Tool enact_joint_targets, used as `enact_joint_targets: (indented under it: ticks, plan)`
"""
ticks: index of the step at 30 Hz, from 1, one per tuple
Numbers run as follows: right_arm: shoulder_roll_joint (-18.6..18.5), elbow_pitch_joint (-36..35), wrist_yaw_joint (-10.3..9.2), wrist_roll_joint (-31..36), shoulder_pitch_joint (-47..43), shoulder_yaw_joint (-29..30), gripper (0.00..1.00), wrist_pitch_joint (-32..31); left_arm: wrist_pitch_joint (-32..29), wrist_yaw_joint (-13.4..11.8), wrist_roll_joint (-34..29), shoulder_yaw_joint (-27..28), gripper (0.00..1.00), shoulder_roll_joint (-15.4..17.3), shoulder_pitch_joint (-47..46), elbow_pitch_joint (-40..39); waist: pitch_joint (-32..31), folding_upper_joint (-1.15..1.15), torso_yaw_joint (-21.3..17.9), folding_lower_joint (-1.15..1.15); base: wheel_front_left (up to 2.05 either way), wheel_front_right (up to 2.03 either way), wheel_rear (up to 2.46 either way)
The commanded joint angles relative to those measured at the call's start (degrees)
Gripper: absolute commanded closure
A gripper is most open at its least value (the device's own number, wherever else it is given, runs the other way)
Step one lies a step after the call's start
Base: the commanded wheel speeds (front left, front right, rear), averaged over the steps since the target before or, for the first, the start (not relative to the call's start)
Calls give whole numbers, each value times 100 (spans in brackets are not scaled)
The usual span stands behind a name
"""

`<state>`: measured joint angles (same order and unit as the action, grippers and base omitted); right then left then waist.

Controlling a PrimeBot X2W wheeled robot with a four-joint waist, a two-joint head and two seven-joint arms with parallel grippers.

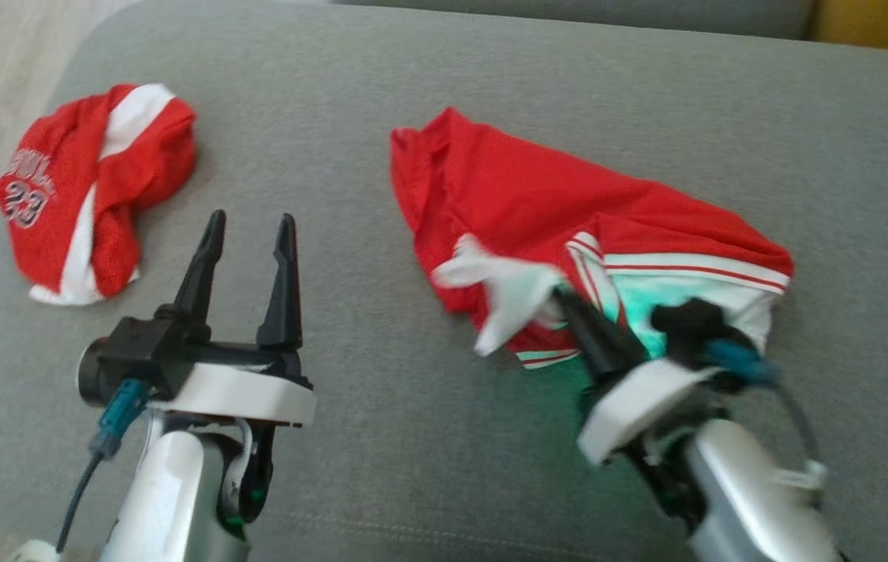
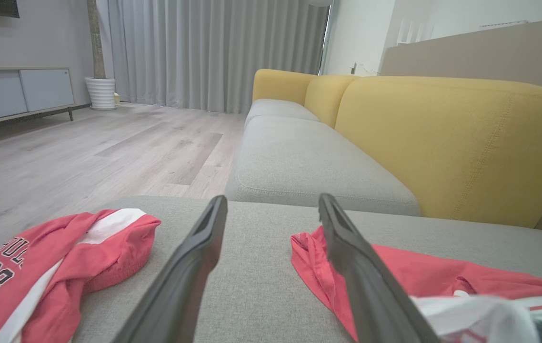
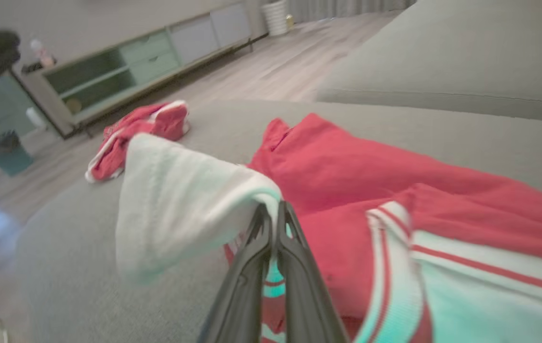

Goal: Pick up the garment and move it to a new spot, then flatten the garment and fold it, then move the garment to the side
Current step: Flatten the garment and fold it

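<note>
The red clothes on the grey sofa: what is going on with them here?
The robot's right gripper is shut on a white corner of the larger red garment, holding that corner up off the grey cushion. The left gripper hangs open beside it, holding nothing. A second red garment, numbered 23, lies crumpled to the left.

On my seat cushion (image 1: 381, 468) the garment (image 1: 569, 203) lies in the right half, reaching from the middle toward the right edge. A second garment (image 1: 77, 195) sits bunched by the left edge, well apart from it. My left pincer (image 1: 250, 222) hangs between the two, nearer the front edge, jaws apart. My right pincer (image 3: 273, 212) is clamped on a flap at the garment's front side. Beyond the far edge lies another seat cushion (image 2: 299, 162), backrest (image 2: 442, 143) to its right.
</note>
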<state>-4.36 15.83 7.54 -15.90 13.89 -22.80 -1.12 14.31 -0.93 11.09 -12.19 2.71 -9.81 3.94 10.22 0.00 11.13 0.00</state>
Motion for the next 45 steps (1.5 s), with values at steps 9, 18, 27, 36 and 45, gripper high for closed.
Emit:
enact_joint_targets:
  ticks: [9,18,27,36,45]
  plan:
    - [144,-1027,-5,-874,-639,1805,100,-428,69,62,-79,322,0,23,-85,-213,59,0,-454,0,0,0,0]
    - [112,-800,-5,-298,-302,3215,100,-809,69,129,-120,318,0,20,-192,-224,250,0,-561,0,0,0,0]
    - [122,-186,-5,-89,89,3282,0,-425,69,175,-156,353,0,19,-296,-197,447,0,-654,0,0,0,0]
    - [37,-1032,-5,528,-164,2979,0,380,69,211,-240,422,0,21,-179,-127,229,0,-883,0,0,0,0]
    - [70,-2018,-5,1076,-872,2569,0,223,69,250,-350,400,0,88,117,-16,-89,0,-998,0,0,0,0]
